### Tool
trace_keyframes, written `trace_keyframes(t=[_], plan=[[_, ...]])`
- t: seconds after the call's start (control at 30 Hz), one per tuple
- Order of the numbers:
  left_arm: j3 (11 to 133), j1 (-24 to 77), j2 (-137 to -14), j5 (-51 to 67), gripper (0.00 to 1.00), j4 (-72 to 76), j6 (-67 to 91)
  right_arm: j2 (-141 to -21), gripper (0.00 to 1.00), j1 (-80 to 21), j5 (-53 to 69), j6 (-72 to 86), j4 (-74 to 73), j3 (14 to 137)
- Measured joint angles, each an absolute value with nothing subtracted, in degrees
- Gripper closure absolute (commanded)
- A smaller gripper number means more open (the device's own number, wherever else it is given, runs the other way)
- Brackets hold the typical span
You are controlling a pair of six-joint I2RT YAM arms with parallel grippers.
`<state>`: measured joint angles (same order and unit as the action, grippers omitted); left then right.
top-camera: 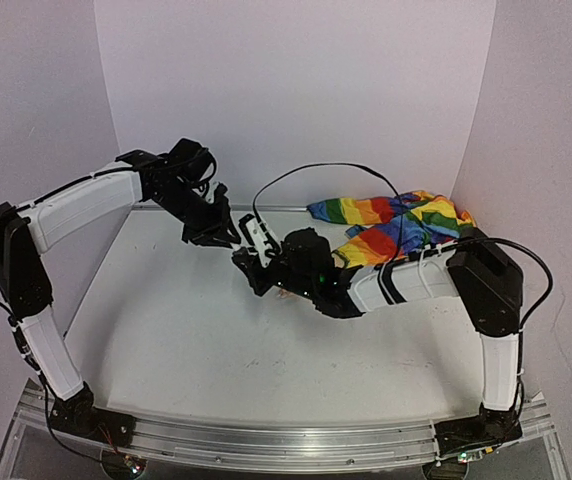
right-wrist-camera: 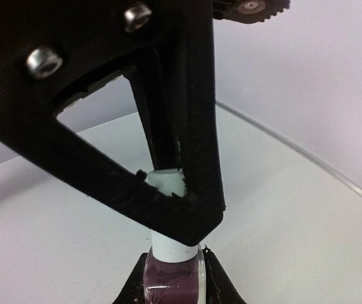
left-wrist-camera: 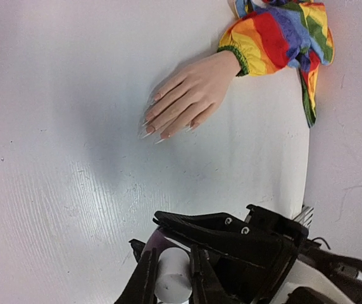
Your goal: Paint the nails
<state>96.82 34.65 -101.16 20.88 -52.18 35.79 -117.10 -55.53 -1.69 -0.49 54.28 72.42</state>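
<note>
Nails [left-wrist-camera: 152,123], pale ovals on a peach mannequin hand [left-wrist-camera: 190,95], lie on the white bench [left-wrist-camera: 54,158], apart from a dark-purple polish bottle [right-wrist-camera: 168,277]; the right end effector clamps that bottle, and the left end effector is closed on its white cap [right-wrist-camera: 168,250].

even, soft overhead light, faint shadows, blurred close-up foreground

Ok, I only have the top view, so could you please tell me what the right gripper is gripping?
Observer: The right gripper is shut on the dark purple body of the polish bottle.
Operator: And who holds the cap?
Observer: The left gripper clamps the white cap, just above the body.
Operator: Where is the mannequin hand?
Observer: The mannequin hand lies palm down on the table, pointing away from its rainbow sleeve, apart from both grippers.
</note>
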Motion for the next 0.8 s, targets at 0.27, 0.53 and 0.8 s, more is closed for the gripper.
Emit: trace_keyframes(t=[0.27, 0.53, 0.8], plan=[[91.8, 35.5, -94.6, 18.2, 0.12, -44.2, 42.0, -113.8, 1.00, -52.4, 0.4, -4.3, 55.2, 71.8], [72.2, 35.1, -77.2, 28.9, 0.04, -20.9, 34.2, -109.9, 1.00, -35.9, 45.6, 14.1, 56.2, 71.2], [75.6, 38.3, -84.3, 48.3, 0.22, -0.3, 28.3, -107.4, 1.00, -37.3, 71.1, 30.9, 62.4, 71.6]])
